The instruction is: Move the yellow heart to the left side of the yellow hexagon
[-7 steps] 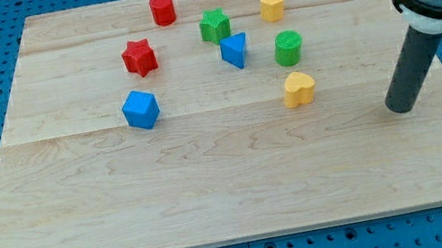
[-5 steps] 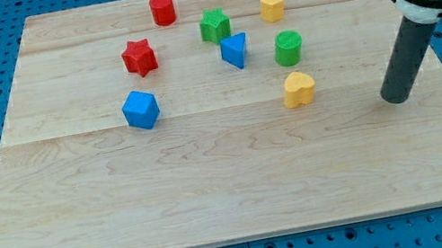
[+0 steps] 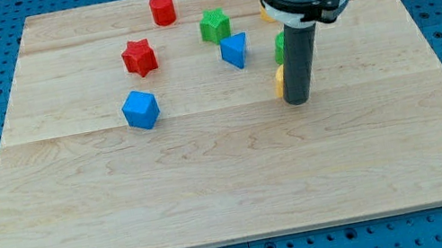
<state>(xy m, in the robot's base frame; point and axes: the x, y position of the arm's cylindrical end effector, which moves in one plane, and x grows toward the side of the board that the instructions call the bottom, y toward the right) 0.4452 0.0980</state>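
Note:
My tip (image 3: 297,99) rests on the wooden board right at the yellow heart (image 3: 279,83). The rod hides most of the heart; only a sliver shows at the rod's left edge. The yellow hexagon is almost wholly hidden behind the arm near the view's top; a thin yellow edge (image 3: 264,14) shows left of the arm. The green cylinder (image 3: 279,46) is mostly hidden behind the rod, just above the heart.
A blue triangular block (image 3: 234,50) and a green block (image 3: 215,26) lie left of the rod. A red cylinder (image 3: 162,9), a red star (image 3: 138,57) and a blue cube (image 3: 141,110) lie further left on the board (image 3: 213,180).
My tip has moved slowly from the board's right side leftwards, to the yellow heart. The arm now covers the heart, the green cylinder and the yellow hexagon. The other blocks have not moved.

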